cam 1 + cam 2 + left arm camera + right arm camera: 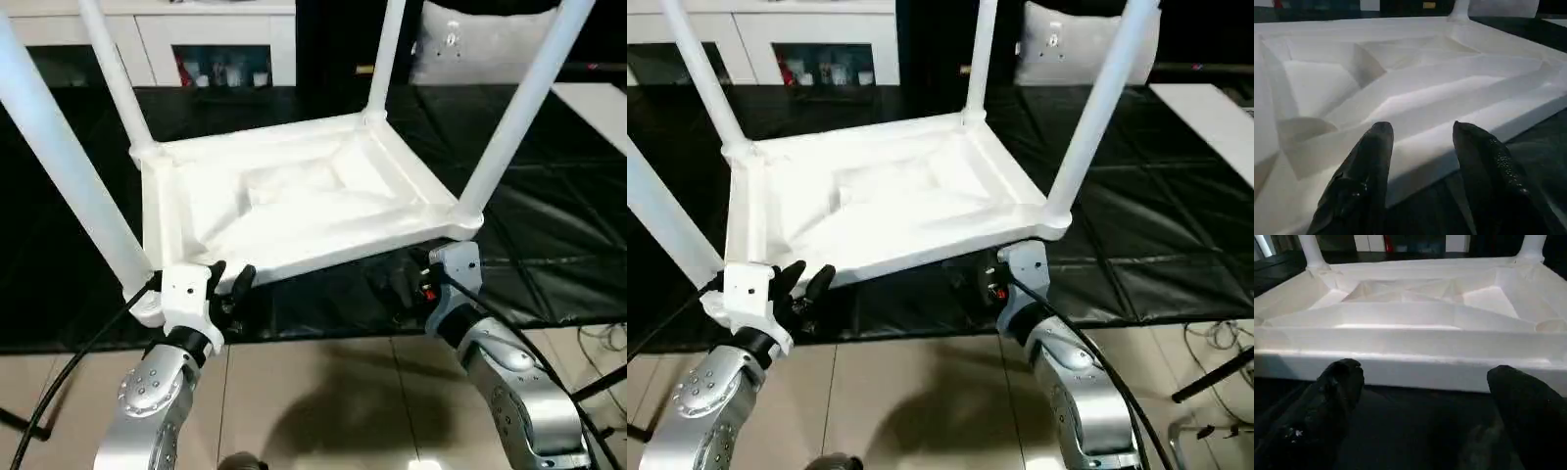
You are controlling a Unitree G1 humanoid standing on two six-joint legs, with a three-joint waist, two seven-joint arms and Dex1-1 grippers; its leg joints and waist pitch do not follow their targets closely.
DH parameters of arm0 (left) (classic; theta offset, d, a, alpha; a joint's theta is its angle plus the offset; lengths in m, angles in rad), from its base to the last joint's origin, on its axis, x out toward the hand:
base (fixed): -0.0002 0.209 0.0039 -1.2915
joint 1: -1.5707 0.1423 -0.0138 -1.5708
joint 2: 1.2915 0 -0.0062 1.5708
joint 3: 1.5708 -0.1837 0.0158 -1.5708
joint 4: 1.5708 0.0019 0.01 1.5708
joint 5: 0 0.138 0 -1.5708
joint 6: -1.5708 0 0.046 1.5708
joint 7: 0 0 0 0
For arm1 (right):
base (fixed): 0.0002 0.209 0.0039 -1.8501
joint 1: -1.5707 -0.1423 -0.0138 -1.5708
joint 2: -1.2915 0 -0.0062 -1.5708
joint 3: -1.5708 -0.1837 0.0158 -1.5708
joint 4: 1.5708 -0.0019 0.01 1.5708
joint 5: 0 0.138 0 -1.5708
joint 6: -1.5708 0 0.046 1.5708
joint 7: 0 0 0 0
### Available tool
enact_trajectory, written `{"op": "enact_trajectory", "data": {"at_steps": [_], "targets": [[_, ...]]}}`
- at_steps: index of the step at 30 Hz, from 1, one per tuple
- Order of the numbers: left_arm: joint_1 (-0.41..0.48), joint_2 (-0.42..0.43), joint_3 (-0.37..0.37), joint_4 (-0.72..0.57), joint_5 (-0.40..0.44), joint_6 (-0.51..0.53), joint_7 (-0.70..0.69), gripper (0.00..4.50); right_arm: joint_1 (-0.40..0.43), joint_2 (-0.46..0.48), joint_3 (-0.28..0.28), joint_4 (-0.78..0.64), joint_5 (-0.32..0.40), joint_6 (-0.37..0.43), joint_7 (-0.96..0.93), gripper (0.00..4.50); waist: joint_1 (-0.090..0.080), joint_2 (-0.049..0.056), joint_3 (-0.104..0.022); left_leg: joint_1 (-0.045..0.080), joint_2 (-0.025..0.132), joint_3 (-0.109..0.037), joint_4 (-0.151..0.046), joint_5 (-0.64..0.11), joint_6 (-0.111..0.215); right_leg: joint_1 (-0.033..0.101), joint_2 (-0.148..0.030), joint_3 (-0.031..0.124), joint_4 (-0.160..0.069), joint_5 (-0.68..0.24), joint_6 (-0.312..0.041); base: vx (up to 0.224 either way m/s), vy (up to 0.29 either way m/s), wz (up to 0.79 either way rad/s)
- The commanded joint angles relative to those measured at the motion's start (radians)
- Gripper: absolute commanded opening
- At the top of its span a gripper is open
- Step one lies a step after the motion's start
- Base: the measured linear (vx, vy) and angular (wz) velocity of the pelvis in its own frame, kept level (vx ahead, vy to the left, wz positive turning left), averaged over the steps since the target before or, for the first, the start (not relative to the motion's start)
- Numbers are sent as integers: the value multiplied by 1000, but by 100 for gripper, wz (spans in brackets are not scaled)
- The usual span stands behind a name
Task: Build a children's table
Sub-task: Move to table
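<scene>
The children's table (pixel 294 206) is seen lying upside down on a black mat (pixel 549 225), ribbed underside facing up. Four legs are seated in the corner sockets and rise upward: near-left leg (pixel 69 166), far-left leg (pixel 116 78), far-right leg (pixel 384 54), near-right leg (pixel 519 113). All four appear upright or nearly so; whether each is pressed fully home cannot be told.

The left gripper (pixel 227 286) is held just beside the near edge of the tabletop, close to the near-left socket. Its fingers (pixel 1364 181) are apart, with nothing between them; the tabletop edge is just ahead of the tips. The right gripper (pixel 400 282) is positioned low at the near edge, beside the near-right socket. Its fingers (pixel 1334 391) are spread wide and empty, with the rim of the top ahead of them.

Assembly is judged nearly complete: legs fitted. Remaining, by judgement: seating check and turning the table onto its legs. A white cabinet (pixel 211 44) is noted behind.
</scene>
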Motion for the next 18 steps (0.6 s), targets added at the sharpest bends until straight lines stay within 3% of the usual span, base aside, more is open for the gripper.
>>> {"op": "enact_trajectory", "data": {"at_steps": [1, 2, 3, 4, 5, 6, 7, 8, 9, 10, 11, 12, 13, 14, 15, 16, 17, 18], "targets": [[4, 1, -3, -22, -6, 13, 8, 223, -7, -3, -1, -15, 5, 11, -4, 450, -7, 0, -18, 24, 40, -5, -62, -501, 40, 12, -102, 50, -141, -564, -72, 68, 73, -8], [8, 2, -7, -29, -9, 19, 8, 223, -6, -4, -2, -13, 2, 13, -4, 450, -1, 3, -26, 19, 46, -5, -75, -425, 52, 44, -103, 56, -144, -495, -77, 68, 73, -8], [10, 3, -9, -32, -9, 22, 9, 223, -5, -5, -2, -12, 1, 13, -4, 450, 0, 6, -30, 29, 50, -6, -79, -407, 60, 44, -99, 55, -140, -447, -85, 95, 65, -2], [13, 5, -11, -36, -11, 24, 10, 223, -3, -6, -1, -10, 0, 12, -5, 450, -9, 9, -50, 45, 67, -21, -88, -302, 111, 53, -84, 46, -107, -217, -116, 115, 58, 1], [14, 5, -11, -37, -11, 25, 10, 223, -2, -6, -1, -10, 1, 11, -5, 450, -9, 9, -50, 45, 67, -21, -88, -302, 111, 53, -84, 46, -107, -217, -116, 115, 58, 1], [14, 5, -11, -39, -12, 27, 10, 223, -2, -7, 1, -9, -1, 11, -3, 450, -31, 13, -68, 85, 86, -53, -76, -158, 242, 23, -72, 23, -54, 3, -112, 137, 41, -1], [13, 6, -12, -41, -12, 29, 9, 223, -1, -10, 7, -8, -3, 11, 0, 450, -41, 11, -72, 108, 94, -67, -67, -117, 307, -4, -74, 17, -34, 41, -109, 153, 15, 7], [14, 6, -14, -43, -11, 30, 9, 223, 0, -11, 8, -9, -3, 11, 1, 450, -58, -5, -75, 134, 108, -88, -47, -30, 439, -39, -88, 24, -4, 89, -98, 153, 15, 7], [15, 6, -14, -44, -10, 31, 9, 223, 1, -11, 9, -10, -2, 12, 1, 450, -57, -17, -70, 100, 81, -70, -21, 37, 513, -23, -111, 49, -7, 148, -100, 150, -10, 11], [16, 6, -16, -46, -8, 31, 9, 223, 1, -12, 8, -11, -1, 12, 1, 450, -47, -38, -63, 28, 14, -21, 12, 23, 485, 43, -115, 79, -41, 223, -107, 135, -21, 12], [17, 6, -17, -47, -7, 31, 9, 223, 1, -12, 8, -10, -1, 12, 1, 450, -24, -54, -73, -62, -72, 15, 68, 0, 431, 140, -103, 126, -59, 354, -96, 135, -21, 12], [18, 7, -17, -49, -6, 32, 9, 223, 0, -13, 8, -9, -1, 11, 1, 450, 13, -30, -71, -165, -38, -21, 125, -5, 256, 198, -170, 158, -64, 560, -13, 128, -1, 10], [19, 8, -18, -50, -5, 32, 9, 223, -1, -12, 8, -9, -1, 11, 0, 450, 11, -33, -62, -165, -41, -21, 108, 5, 215, 186, -135, 128, -58, 590, 32, 80, 9, -4], [21, 11, -20, -52, -4, 33, 7, 223, -2, -13, 9, -8, -2, 11, 0, 450, 4, 4, -69, -108, -13, -28, 42, 69, 178, 152, -63, 40, -37, 529, 129, 80, 9, -4], [22, 14, -22, -53, -4, 34, 4, 223, -3, -15, 11, -8, -5, 9, 1, 450, -51, 36, -71, 19, 86, -139, 7, 144, 363, 39, -22, -27, 78, 268, 188, 30, -16, -18], [23, 20, -29, -55, -3, 35, 0, 223, -5, -21, 12, -5, -7, 6, 5, 450, -79, 31, -95, 160, 175, -231, 16, 277, 624, -133, -61, 5, 158, -114, 138, 84, -26, -12], [23, 20, -29, -56, -3, 35, 0, 223, -5, -21, 12, -5, -7, 6, 5, 450, -79, 31, -95, 160, 175, -231, 16, 277, 624, -133, -61, 5, 158, -114, 138, 84, -26, -12], [23, 28, -36, -56, -8, 35, -12, 223, -6, -24, 13, -4, -8, 3, 6, 450, -66, 24, -75, 98, 156, -178, 14, 300, 618, -145, -72, 28, 184, -94, 118, 94, 8, 7]]}}
